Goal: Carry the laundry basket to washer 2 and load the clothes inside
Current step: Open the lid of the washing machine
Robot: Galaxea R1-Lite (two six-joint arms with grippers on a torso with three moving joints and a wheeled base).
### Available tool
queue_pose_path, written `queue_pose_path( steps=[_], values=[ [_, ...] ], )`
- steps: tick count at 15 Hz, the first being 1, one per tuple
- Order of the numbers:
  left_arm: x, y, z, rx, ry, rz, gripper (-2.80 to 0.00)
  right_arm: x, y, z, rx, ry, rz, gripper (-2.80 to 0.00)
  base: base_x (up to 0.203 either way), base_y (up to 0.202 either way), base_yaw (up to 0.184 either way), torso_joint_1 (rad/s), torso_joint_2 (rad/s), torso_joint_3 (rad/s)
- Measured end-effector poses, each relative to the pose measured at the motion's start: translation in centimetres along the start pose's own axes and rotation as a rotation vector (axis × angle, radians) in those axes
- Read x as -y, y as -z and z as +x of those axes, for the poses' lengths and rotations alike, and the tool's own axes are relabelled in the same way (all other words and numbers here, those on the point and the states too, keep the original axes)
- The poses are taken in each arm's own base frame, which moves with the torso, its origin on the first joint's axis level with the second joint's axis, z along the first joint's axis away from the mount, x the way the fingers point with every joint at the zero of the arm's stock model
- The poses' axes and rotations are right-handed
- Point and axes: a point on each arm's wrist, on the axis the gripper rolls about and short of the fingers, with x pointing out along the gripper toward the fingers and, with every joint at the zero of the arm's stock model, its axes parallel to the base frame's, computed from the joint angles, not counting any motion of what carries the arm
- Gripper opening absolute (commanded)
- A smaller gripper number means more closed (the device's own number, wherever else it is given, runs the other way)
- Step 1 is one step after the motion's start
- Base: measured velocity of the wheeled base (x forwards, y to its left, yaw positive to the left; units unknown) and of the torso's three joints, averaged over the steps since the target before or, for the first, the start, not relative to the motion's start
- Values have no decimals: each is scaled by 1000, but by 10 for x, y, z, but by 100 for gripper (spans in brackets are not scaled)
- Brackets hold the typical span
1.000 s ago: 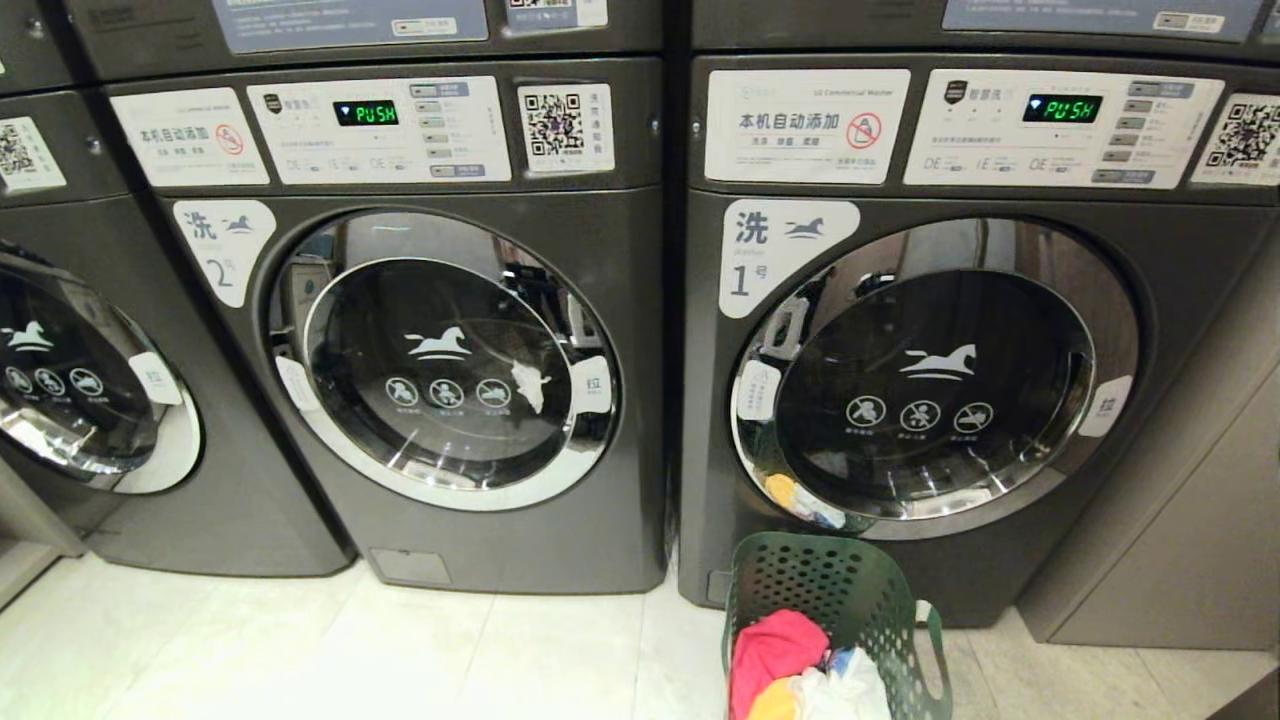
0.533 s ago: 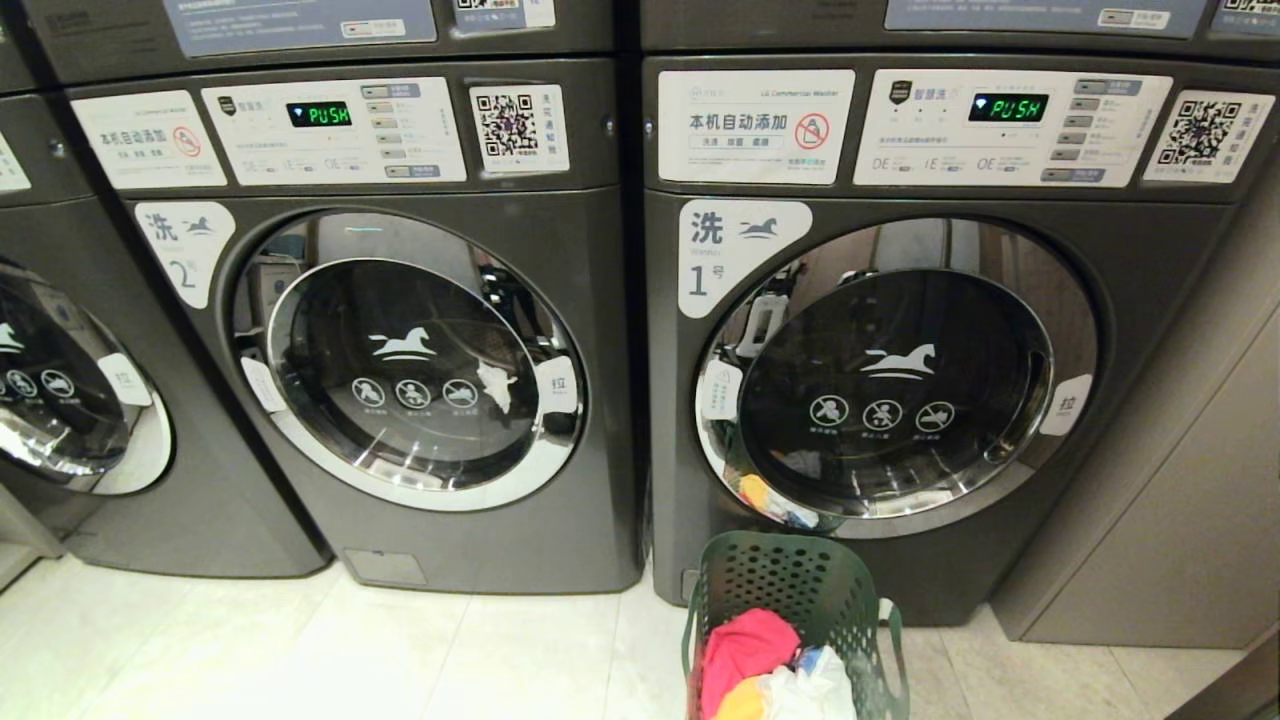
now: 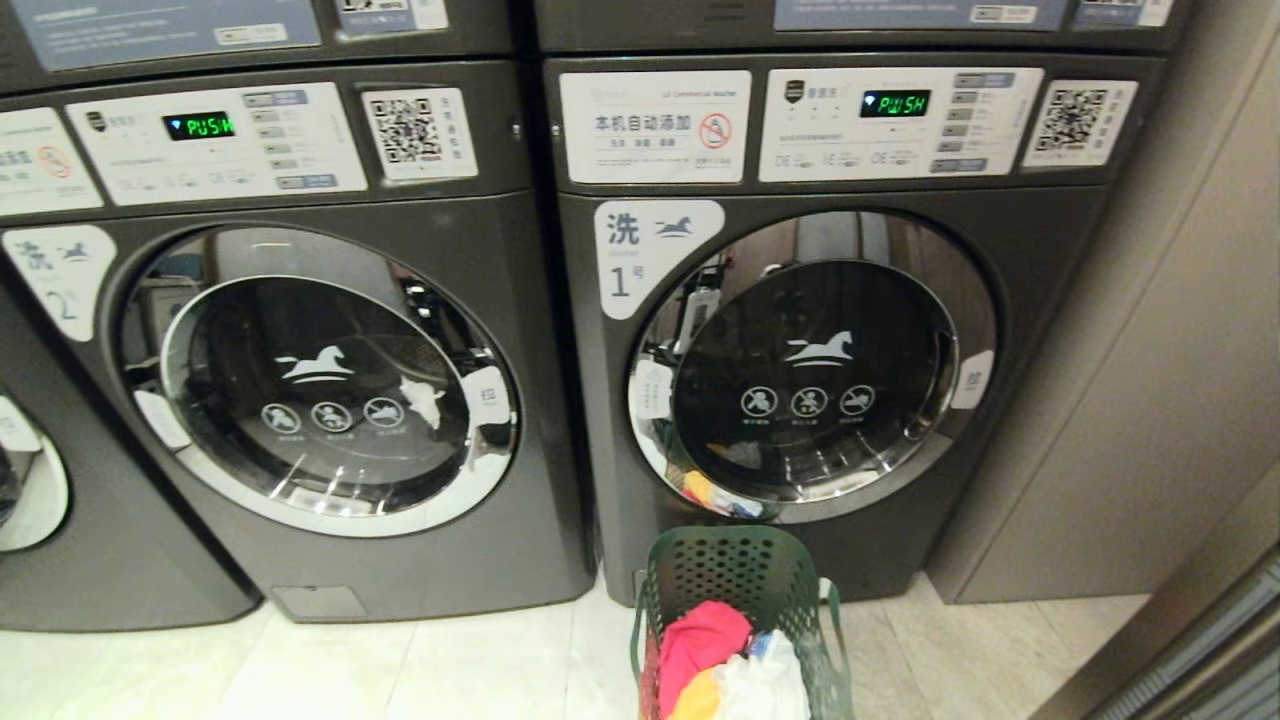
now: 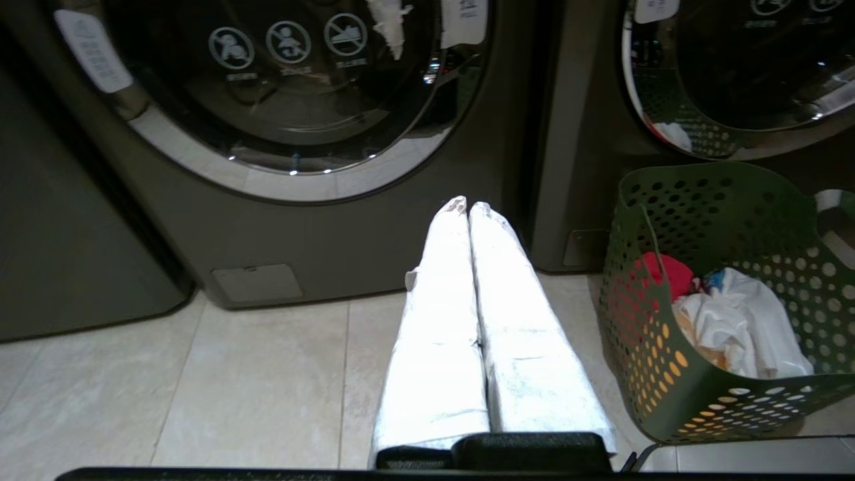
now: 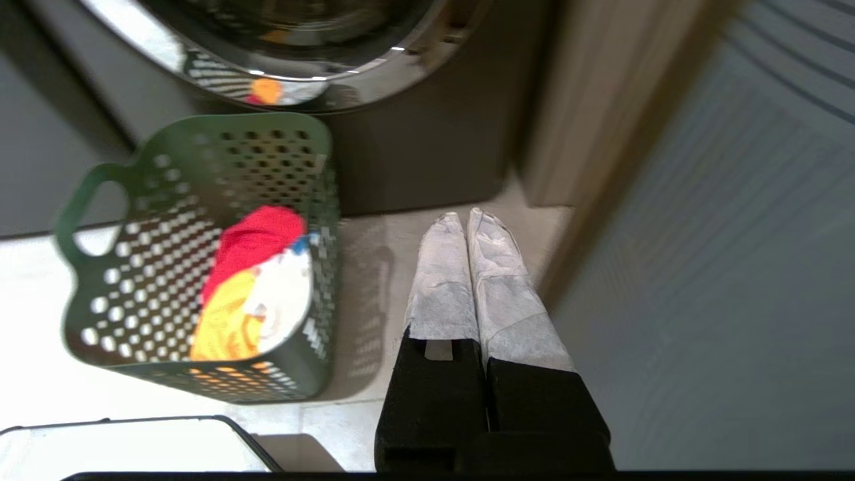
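The dark-green laundry basket [image 3: 740,600] stands on the floor in front of the washer marked 1 [image 3: 800,360]. Red, yellow and white clothes [image 3: 720,660] lie in it. Washer 2 [image 3: 310,380] is to the left, its round door closed. In the left wrist view my left gripper [image 4: 467,206] hangs shut and empty above the tiles, with the basket [image 4: 708,374] beside it. In the right wrist view my right gripper [image 5: 465,217] is shut and empty, on the other side of the basket [image 5: 200,267]. Neither arm shows in the head view.
A third grey washer [image 3: 30,480] shows at the far left. A beige cabinet wall [image 3: 1150,380] stands right of washer 1, and a ribbed panel [image 5: 735,267] is close to my right gripper. Pale floor tiles [image 3: 450,670] stretch before washer 2.
The whole head view has shifted left, so the camera has turned or driven right. The basket now sits nearer the picture's centre. Both grippers stay shut.
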Motion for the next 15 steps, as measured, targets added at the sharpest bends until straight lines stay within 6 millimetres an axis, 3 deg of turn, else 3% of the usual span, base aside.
queue_pose_path(
  steps=[3, 10, 12, 14, 15],
  values=[
    [0, 0, 0, 0, -1, -2, -280, 0, 0, 0, 0, 0, 0, -280, 0, 8, -138, 1, 4, 2],
    [0, 0, 0, -3, 6, -1, -280, 0, 0, 0, 0, 0, -1, -280, 0, 0, 0, 0, 0, 0],
    [0, -9, -3, 24, 12, -2, -280, 0, 0, 0, 0, 1, 0, -280, 0, 0, 0, 0, 0, 0],
    [-2, -35, -8, 62, 36, -10, 0, 0, 0, 0, 0, 1, 8, -280, 0, 0, 0, 0, 0, 0],
    [-4, -51, -7, 57, 46, -21, 0, 0, 0, 0, 0, -1, 4, -280, 0, 0, 0, 0, 0, 0]
  ],
)
